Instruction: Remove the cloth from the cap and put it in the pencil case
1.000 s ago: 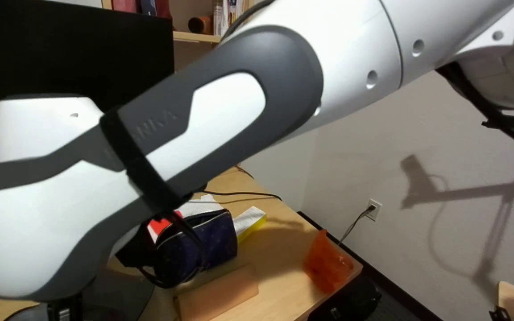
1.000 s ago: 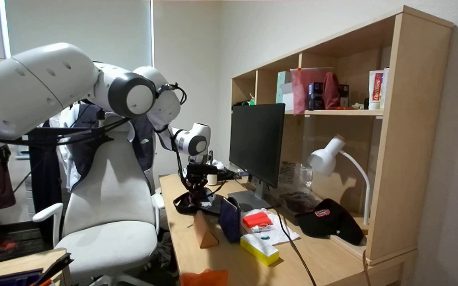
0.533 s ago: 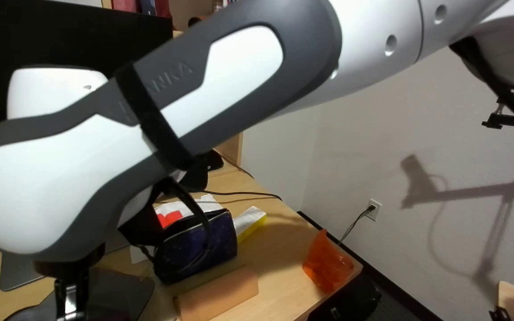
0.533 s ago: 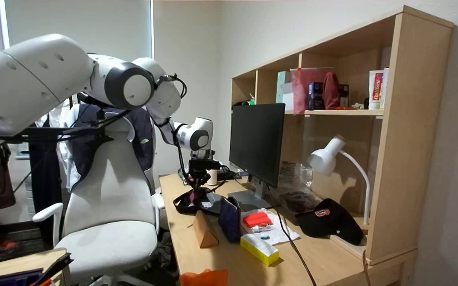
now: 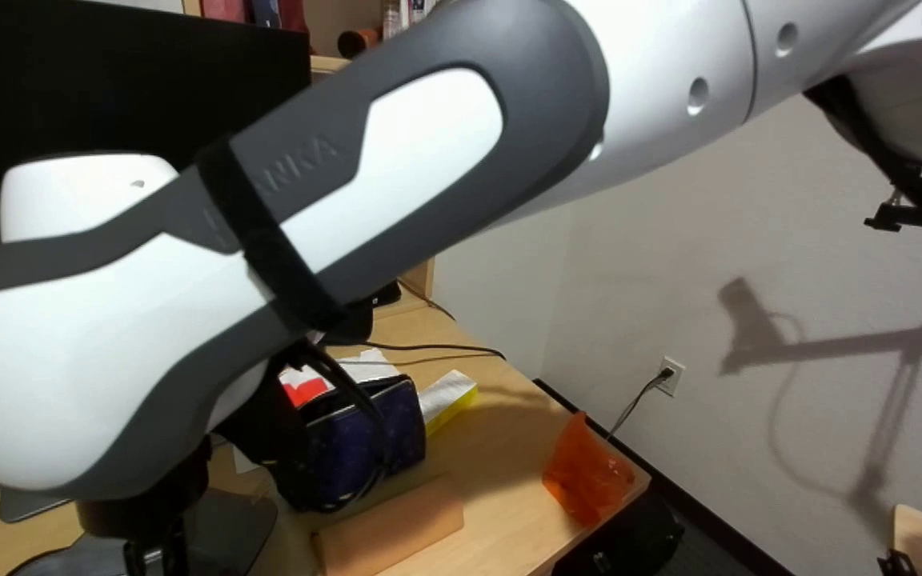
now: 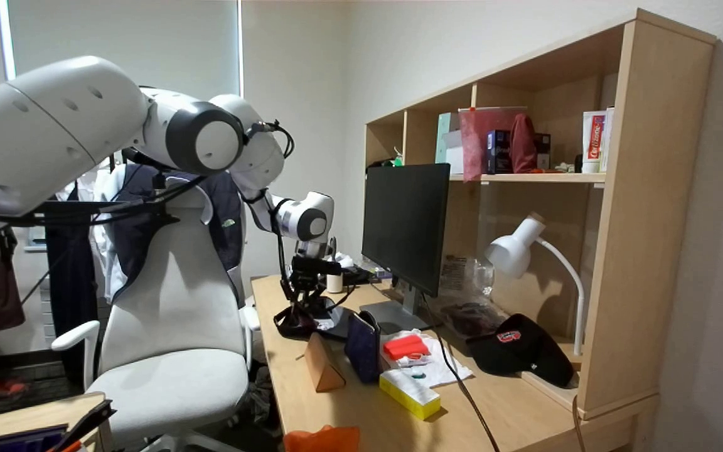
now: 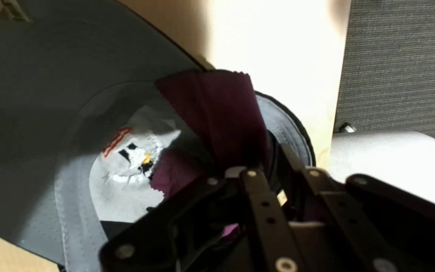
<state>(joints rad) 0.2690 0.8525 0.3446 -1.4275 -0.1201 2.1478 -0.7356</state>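
Tool (image 7: 275, 170) lowered, parted, perhaps touching cloth (image 7: 223, 115)

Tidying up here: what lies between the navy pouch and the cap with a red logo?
In an exterior view: a white sheet, a red bundle and a dark cable.

Cloth (image 7: 221, 109) in cap (image 7: 32, 90), cap on desk (image 6: 393, 433); pencil case (image 6: 361, 348) between cap and box (image 6: 408, 390)

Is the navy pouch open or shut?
Open: in an exterior view, the top edges of the navy pouch stand apart, with its dark inside showing between.
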